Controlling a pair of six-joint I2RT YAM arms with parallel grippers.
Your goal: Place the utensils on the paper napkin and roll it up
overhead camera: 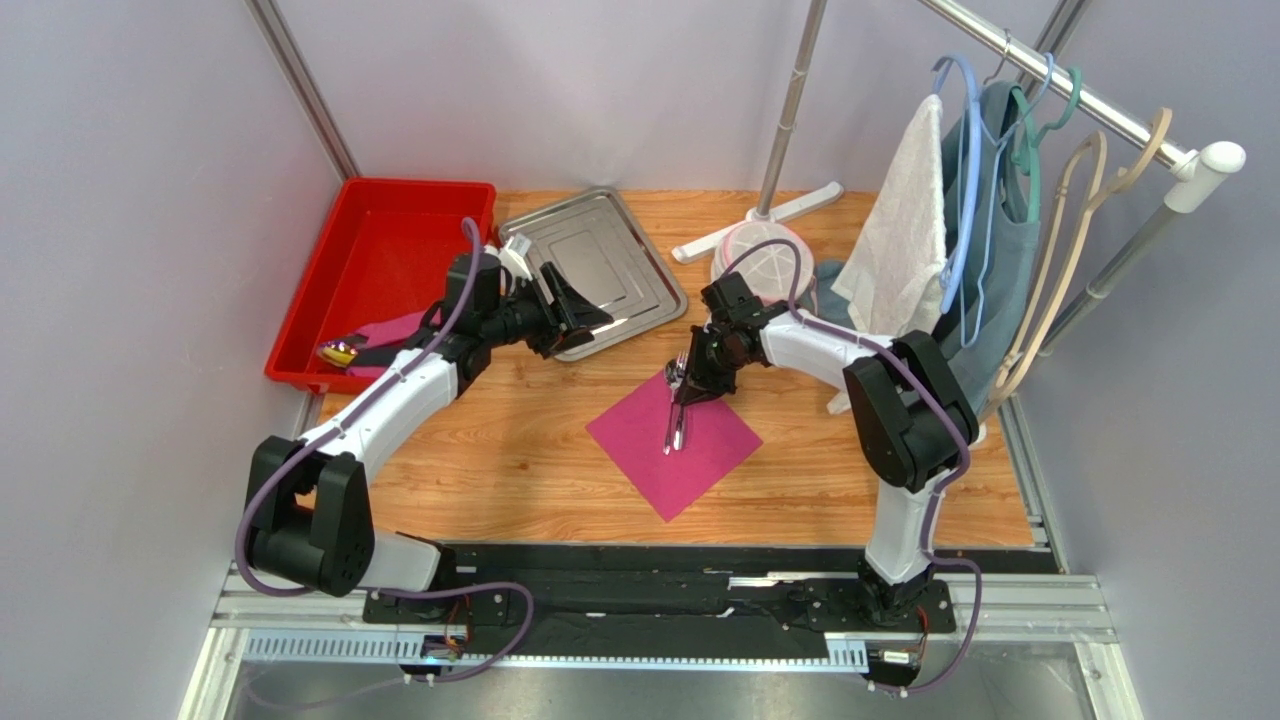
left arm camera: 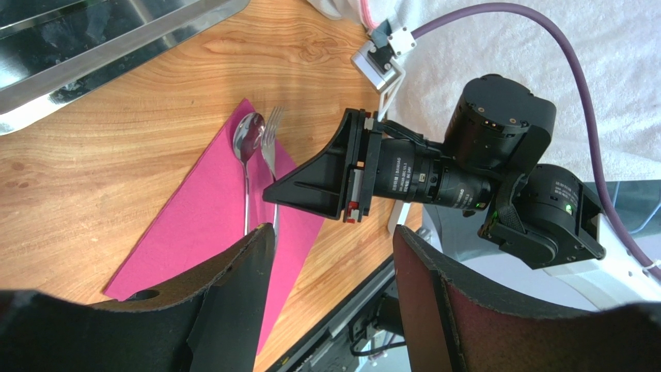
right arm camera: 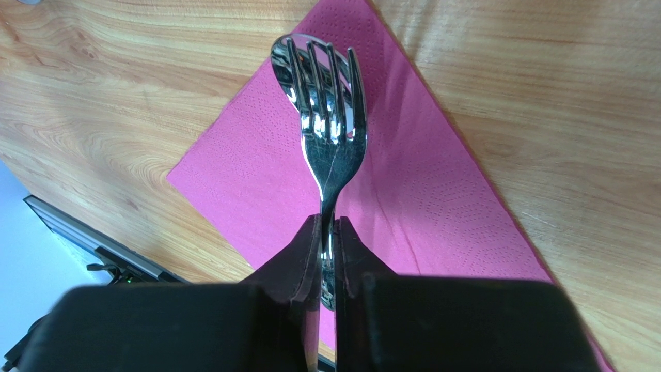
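The magenta paper napkin (overhead camera: 673,446) lies as a diamond on the wooden table in the middle. A silver spoon (left arm camera: 247,139) and a silver fork (left arm camera: 271,133) lie side by side on its far corner. My right gripper (overhead camera: 691,387) is shut on the fork's handle; in the right wrist view the fork (right arm camera: 330,124) sticks out from between the fingers (right arm camera: 299,256), over the spoon's bowl (right arm camera: 282,58) and the napkin (right arm camera: 434,194). My left gripper (overhead camera: 589,323) is open and empty, above the steel tray's near edge, left of the napkin (left arm camera: 194,225).
A steel tray (overhead camera: 594,263) lies at the back centre. A red bin (overhead camera: 383,263) at the back left holds a small yellow-black object (overhead camera: 338,354). A white bowl (overhead camera: 763,267), a stand base (overhead camera: 759,225) and a rack with a white towel (overhead camera: 902,225) and hangers stand at the back right.
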